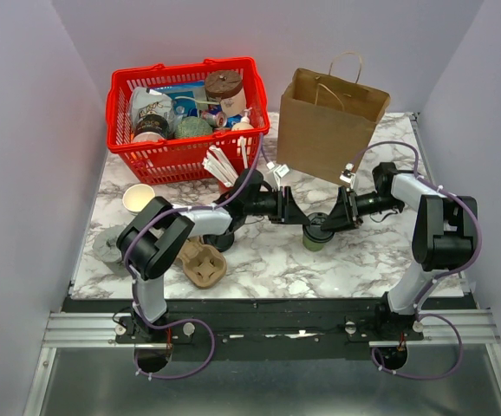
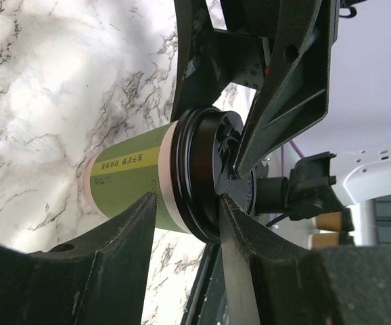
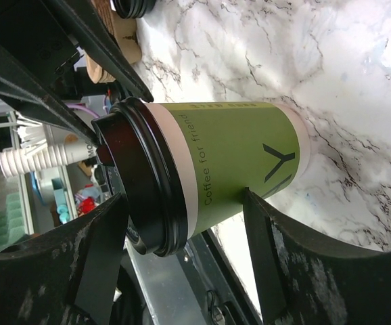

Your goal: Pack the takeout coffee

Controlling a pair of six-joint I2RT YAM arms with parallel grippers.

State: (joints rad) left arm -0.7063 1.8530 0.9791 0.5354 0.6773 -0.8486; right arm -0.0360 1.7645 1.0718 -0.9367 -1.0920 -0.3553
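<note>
The takeout coffee (image 1: 317, 234) stands upright on the marble table (image 1: 389, 251), a green cup with a pale band and a black lid. My two grippers meet over it from either side. In the left wrist view the left gripper (image 2: 189, 203) straddles the lid's rim: one fingertip (image 2: 228, 206) rests on the lid top, the other lies against the green wall of the coffee (image 2: 131, 179). The right gripper (image 3: 182, 200) is closed on the coffee (image 3: 243, 156): one finger touches the lower wall, the other touches the lid top. The right gripper clamps the cup.
A brown paper bag (image 1: 328, 130) stands open behind the cup, at the back right. A red basket (image 1: 116, 100) full of goods fills the back left. A cardboard cup carrier (image 1: 204, 264), a stack of paper cups (image 1: 138, 198) and a grey object (image 1: 107, 244) lie at the left.
</note>
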